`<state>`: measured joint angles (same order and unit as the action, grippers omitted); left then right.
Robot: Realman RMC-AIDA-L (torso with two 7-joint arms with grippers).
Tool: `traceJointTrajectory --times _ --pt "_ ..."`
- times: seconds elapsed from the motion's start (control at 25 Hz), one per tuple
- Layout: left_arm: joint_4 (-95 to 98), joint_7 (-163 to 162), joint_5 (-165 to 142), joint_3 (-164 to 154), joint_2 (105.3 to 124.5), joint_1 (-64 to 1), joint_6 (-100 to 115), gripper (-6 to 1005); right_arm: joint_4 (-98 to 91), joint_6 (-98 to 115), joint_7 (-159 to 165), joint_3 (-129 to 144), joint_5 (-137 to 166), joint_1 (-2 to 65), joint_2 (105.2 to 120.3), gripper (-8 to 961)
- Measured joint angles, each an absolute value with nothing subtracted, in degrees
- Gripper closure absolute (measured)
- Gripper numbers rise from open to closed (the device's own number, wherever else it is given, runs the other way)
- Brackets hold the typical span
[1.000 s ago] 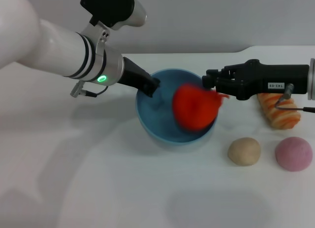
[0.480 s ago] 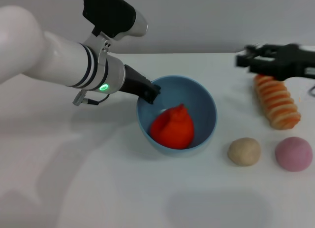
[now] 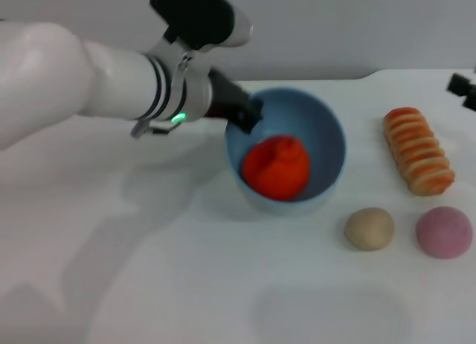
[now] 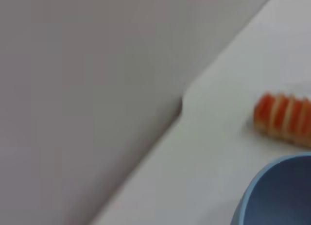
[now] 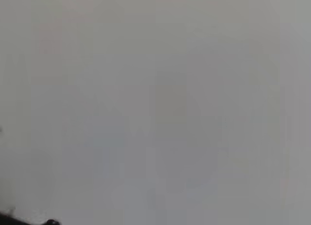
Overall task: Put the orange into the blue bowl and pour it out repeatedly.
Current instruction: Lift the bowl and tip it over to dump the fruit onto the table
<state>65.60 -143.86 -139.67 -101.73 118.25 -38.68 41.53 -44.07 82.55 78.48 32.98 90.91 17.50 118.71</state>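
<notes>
The orange (image 3: 276, 167) lies inside the blue bowl (image 3: 325, 133), with its knobby top pointing up. The bowl is held above the white tabletop (image 3: 186, 284) and seems a little tilted. The left gripper (image 3: 245, 115) is closed on the bowl's rim, on the side far from the bread loaf (image 3: 418, 150). Only a dark tip of the right gripper (image 3: 462, 88) shows beyond the loaf, so its state cannot be told. A beige ball (image 3: 369, 228) and a pink ball (image 3: 444, 232) lie beside the bowl, near the loaf.
</notes>
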Motion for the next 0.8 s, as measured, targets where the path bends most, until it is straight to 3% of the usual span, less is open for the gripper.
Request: traceJointTrajectory --times 0.16,0.24,0.8 --pt "69.6 -143.6 -144.1 -103.4 118.33 -38.4 38.8 1001 -38.5 82.5 71.7 32.5 85.5 15.6 118.51 276" --pt "71.9 -143.6 -146.8 -105.3 118.27 -38.1 37.6 1001 -35.4 82.4 66.1 30.5 84.6 14.9 118.51 186" --pt "79.7 -129.1 -165.6 -121.8 118.50 -25.6 10.5 999 -21.6 82.1 53.3 17.7 83.8 14.9 118.57 187"
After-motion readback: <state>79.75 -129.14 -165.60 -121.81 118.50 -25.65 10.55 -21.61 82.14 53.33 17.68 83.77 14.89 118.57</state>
